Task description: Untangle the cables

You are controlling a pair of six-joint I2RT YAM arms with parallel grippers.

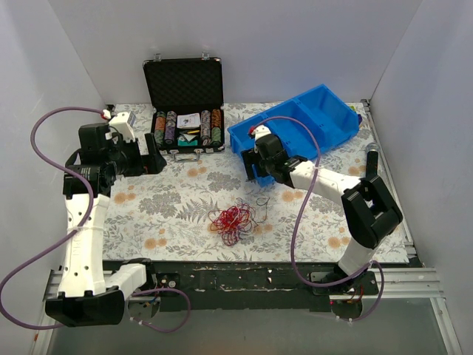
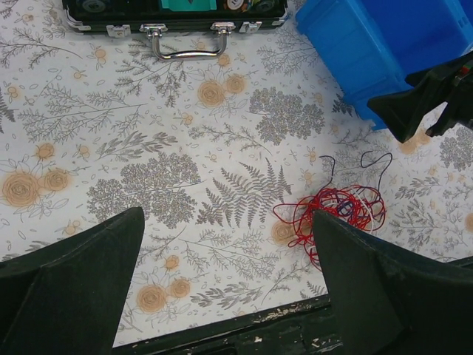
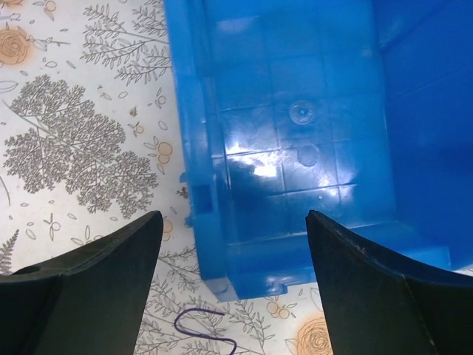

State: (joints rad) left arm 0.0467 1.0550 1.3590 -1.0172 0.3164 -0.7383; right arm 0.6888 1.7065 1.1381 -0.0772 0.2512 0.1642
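Plainly, the cables (image 1: 233,217) lie in one loose heap of red, purple and white loops on the flowered table (image 1: 170,214), near its front edge and between the two arms, touched by neither. The left gripper (image 2: 228,214) hangs over the cloth with its fingers spread wide and nothing between them, looking across at the heap. The right gripper (image 3: 233,214) is a little less wide and empty, poised over the near corner of the blue bin (image 3: 295,148), with one stray purple end below it. Only the left seems held open and back; the right is closing, probably to take hold of the bin's edge.
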